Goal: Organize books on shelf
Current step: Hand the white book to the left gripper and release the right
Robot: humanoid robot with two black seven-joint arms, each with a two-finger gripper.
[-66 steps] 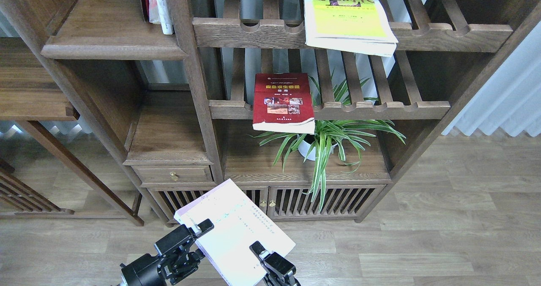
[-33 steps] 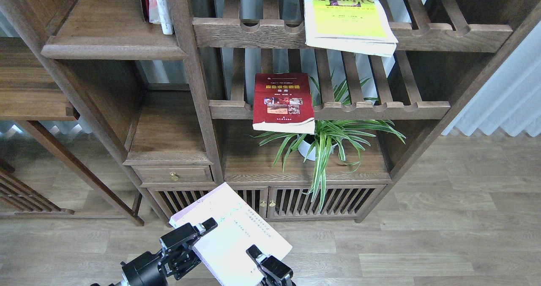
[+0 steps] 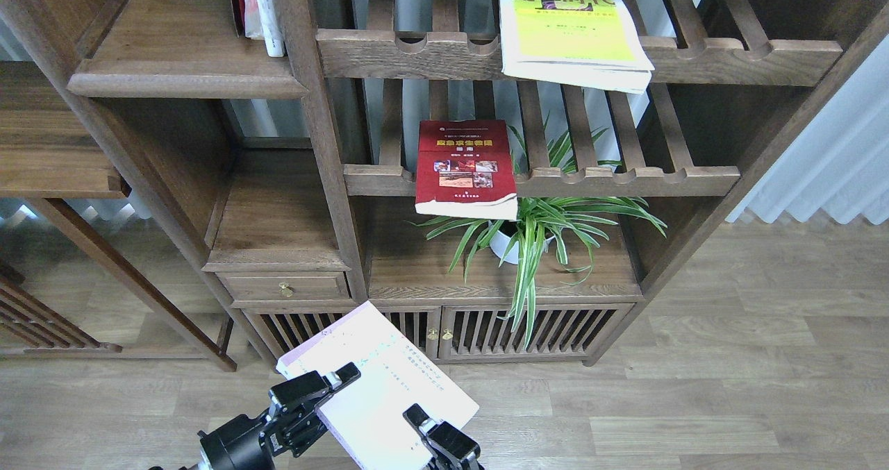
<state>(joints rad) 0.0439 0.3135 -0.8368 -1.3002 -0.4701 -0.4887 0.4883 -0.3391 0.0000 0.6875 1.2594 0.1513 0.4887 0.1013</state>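
A pale lavender-white book (image 3: 378,380) hangs tilted in the air at the bottom centre. My left gripper (image 3: 332,389) is shut on its left edge, with one finger over the cover. My right gripper (image 3: 419,420) is clamped on the lower right edge, and only its upper finger shows. The red book (image 3: 465,168) lies flat on the lower slatted rack and overhangs the front rail. Up on the higher slatted rack, the yellow-green book (image 3: 569,29) also lies flat. The solid shelf (image 3: 187,81) is at the upper left, far above both grippers.
White-spined upright books (image 3: 267,12) stand at the shelf's right end against a post (image 3: 316,109). A potted spider plant (image 3: 535,227) sits under the red book. Below are a small drawer (image 3: 285,287) and slatted cabinet doors (image 3: 486,331). To the right lies wood floor (image 3: 729,387).
The lavender book and my right gripper have drifted slightly left and down together. The other books have not moved.
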